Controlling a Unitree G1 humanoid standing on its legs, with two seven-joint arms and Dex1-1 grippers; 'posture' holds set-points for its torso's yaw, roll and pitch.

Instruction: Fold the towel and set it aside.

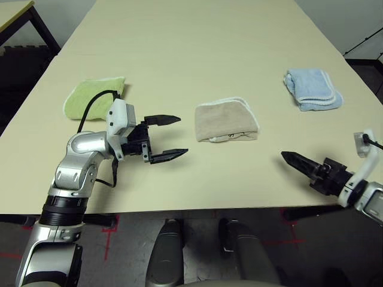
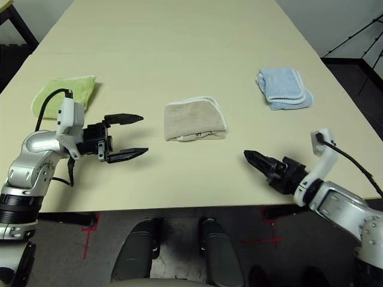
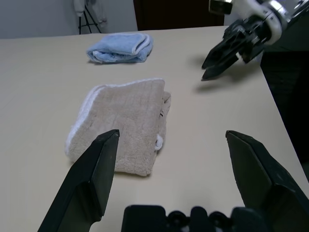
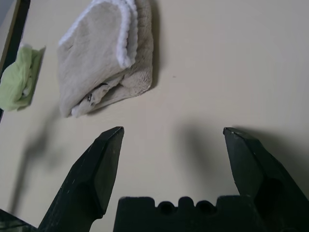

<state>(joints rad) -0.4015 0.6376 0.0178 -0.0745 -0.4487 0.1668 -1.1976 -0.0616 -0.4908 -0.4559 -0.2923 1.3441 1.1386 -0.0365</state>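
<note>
Beige towel: the towel (image 1: 226, 121) was plush terry, folded into a thick, uneven packet with one rounded corner and a bumpy white trimmed edge; it lay on the worktop (image 1: 197, 66) between the two pincers, apart from both.
Towel's mark: a small dark mark sat on the fold nearest the robot, partly tucked into a crease, too small to read.
Green towel: the light green towel (image 1: 90, 95) was soft, folded, with a pale edge, on the robot's left; the left arm (image 1: 79, 161) hid part of it in the eye views.
Blue towel: the light blue towel (image 1: 313, 89) was fluffy, folded in rounded layers with white trim, and lay on the far right of the beige one.
Worktop: smooth, pale cream and matt, with a straight near edge and soft shadows under the arms.
Left pincer: the left pincer (image 1: 174, 137) stood wide, its black tapered fingers empty, just beside the beige towel.
Right pincer: the right pincer (image 4: 174, 129) stood wide and empty too, angular and black; from the head its two fingers nearly overlapped, so the gap was hard to make out there.
Arms: silver shells with black bands and white wrist brackets; the right arm (image 2: 344, 209) was cut off by the picture's side.
</note>
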